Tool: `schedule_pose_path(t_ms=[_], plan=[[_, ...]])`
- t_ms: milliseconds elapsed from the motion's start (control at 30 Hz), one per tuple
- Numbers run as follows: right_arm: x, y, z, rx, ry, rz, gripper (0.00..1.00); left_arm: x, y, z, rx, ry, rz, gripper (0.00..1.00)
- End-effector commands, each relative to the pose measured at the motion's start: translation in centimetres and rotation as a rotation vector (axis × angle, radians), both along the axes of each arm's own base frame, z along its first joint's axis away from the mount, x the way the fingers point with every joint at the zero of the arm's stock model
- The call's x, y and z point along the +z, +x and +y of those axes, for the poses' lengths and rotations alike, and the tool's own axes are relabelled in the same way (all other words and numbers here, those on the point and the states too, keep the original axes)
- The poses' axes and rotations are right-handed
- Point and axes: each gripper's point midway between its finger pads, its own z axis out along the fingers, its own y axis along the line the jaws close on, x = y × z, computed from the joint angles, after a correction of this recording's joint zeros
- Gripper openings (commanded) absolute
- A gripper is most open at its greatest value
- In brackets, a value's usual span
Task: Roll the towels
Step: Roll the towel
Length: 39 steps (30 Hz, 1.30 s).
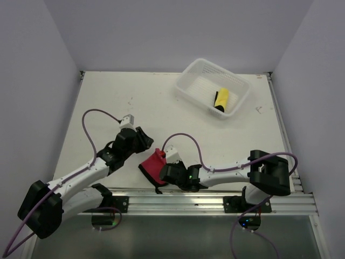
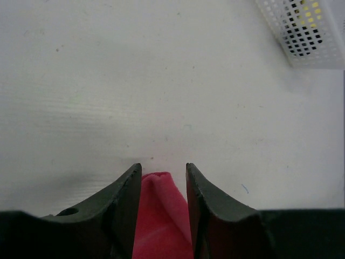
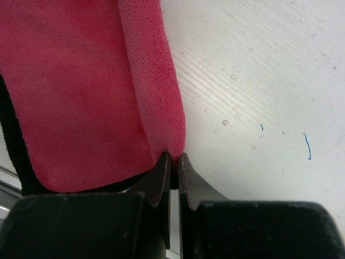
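Note:
A red towel (image 1: 153,163) lies bunched near the table's front edge, between my two grippers. My left gripper (image 1: 143,140) is to its upper left. In the left wrist view a fold of the towel (image 2: 161,216) fills the gap between the fingers (image 2: 161,175), which stand partly apart above it. My right gripper (image 1: 166,171) is at the towel's right side. In the right wrist view it (image 3: 173,157) is pinched shut on the edge of the folded towel (image 3: 81,86). A rolled yellow towel (image 1: 221,99) lies in the white basket (image 1: 186,93).
The basket stands at the back right of the white table (image 1: 108,102); its corner shows in the left wrist view (image 2: 307,38). A metal rail (image 1: 215,199) runs along the front edge. Purple cables (image 1: 91,116) loop over both arms.

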Motion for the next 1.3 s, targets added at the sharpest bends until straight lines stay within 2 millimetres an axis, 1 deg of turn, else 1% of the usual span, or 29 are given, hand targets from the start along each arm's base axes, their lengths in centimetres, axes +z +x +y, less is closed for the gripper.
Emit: schedule_pose_path(t_ms=[0,67,133,167,233,267,333,433,600,867,900,967,1267], plan=[[1.1,0.8,0.3,-0.032,0.004,-0.052,0.00,4.5,1.6,-1.3,-0.041,-0.018,-0.064,0.43],[1.0,0.8,0.3,-0.034,0.005,-0.053,0.00,5.2,1.8,-2.2,-0.063,-0.048,-0.065,0.43],[1.0,0.8,0.4,-0.033,0.008,-0.055,0.00,5.4,1.7,-3.5,-0.101,-0.106,-0.056,0.43],[1.0,0.8,0.4,-0.033,0.008,-0.055,0.00,5.5,2.0,-4.1,-0.110,-0.129,-0.063,0.43],[0.9,0.7,0.4,-0.031,0.006,-0.056,0.00,5.5,1.8,-5.1,-0.140,-0.178,-0.049,0.43],[1.0,0.7,0.4,-0.032,0.009,-0.058,0.00,4.9,1.7,-5.5,-0.149,-0.184,-0.028,0.43],[1.0,0.7,0.3,-0.034,0.008,-0.058,0.00,4.5,1.5,-6.1,-0.167,-0.199,-0.008,0.43],[1.0,0.8,0.3,-0.037,0.012,-0.060,0.00,3.2,0.6,-6.9,-0.190,-0.181,0.030,0.43],[0.8,0.7,0.2,-0.040,0.009,-0.057,0.00,1.3,-0.2,-6.5,-0.183,-0.109,0.071,0.44],[0.6,0.7,0.3,-0.038,0.004,-0.055,0.00,-1.6,-1.6,-5.7,-0.199,-0.049,0.127,0.45],[0.6,0.7,0.3,-0.038,0.004,-0.055,0.00,-1.9,-1.4,-5.3,-0.178,-0.028,0.126,0.45],[0.5,0.7,0.4,-0.037,0.002,-0.054,0.00,-2.5,-1.7,-4.9,-0.174,-0.010,0.136,0.45],[0.4,0.7,0.5,-0.034,-0.004,-0.050,0.00,-3.3,-1.8,-4.7,-0.173,0.018,0.150,0.46]])
